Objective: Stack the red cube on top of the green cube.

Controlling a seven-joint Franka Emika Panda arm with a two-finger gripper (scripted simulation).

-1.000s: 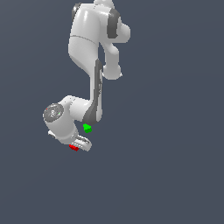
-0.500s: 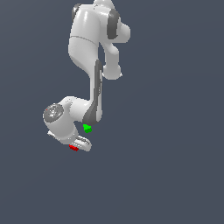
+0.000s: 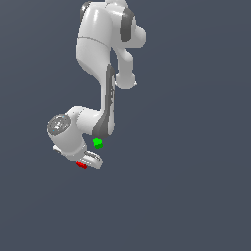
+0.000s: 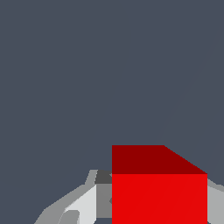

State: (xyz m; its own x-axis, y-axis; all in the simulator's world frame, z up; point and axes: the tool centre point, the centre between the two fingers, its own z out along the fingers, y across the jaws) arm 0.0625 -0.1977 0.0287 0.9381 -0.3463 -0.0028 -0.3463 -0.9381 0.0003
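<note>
Exterior view. A white arm (image 3: 105, 73) is seen from above against a plain dark grey floor (image 3: 196, 147), folded down toward the exterior view's lower left. The gripper (image 3: 86, 162) is located at the arm's low end. The red cube (image 3: 82, 165) is seen at the gripper's tip, touching it and partly hidden by it. The green cube (image 3: 97, 143) is placed just beside the arm's grey forearm, near the gripper and apart from the red cube, on the side toward the arm's base.

Wrist view. The red cube (image 4: 159, 192) is shown large between the grey-white fingers (image 4: 81, 205), with one flank lit and one in shade. A finger is seen at each side of the cube; the gripper (image 4: 144, 210) is closed upon it. The remaining field is filled by floor (image 4: 87, 78).
</note>
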